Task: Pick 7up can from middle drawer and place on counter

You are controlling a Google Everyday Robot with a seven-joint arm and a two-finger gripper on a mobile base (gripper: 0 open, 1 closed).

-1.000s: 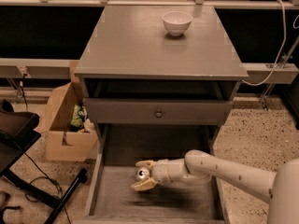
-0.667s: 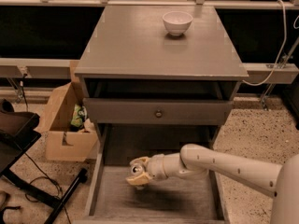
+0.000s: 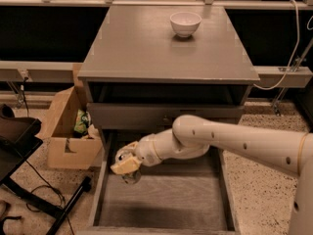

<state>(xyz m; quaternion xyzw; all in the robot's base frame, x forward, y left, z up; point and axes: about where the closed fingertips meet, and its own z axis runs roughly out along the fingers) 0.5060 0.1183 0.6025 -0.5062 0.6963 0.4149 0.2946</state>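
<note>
The 7up can (image 3: 124,156) shows as a small silver can between the fingers of my gripper (image 3: 125,164). The gripper is shut on it and holds it above the left side of the open middle drawer (image 3: 161,202), near the drawer's left wall. My white arm reaches in from the right, across the front of the cabinet. The counter (image 3: 146,48) is the flat grey-brown top above, with a white bowl (image 3: 185,23) near its back edge. The can's markings are mostly hidden by the fingers.
A closed grey drawer front (image 3: 122,116) sits just above the open drawer, behind my arm. An open cardboard box (image 3: 68,131) with items stands on the speckled floor at the left. Black chair legs (image 3: 44,199) lie at the lower left. A cable (image 3: 293,43) hangs at the right.
My gripper has risen from the drawer floor with the can in it and moved left and up, toward the drawer's left wall. The arm now crosses higher, in front of the drawer front.
</note>
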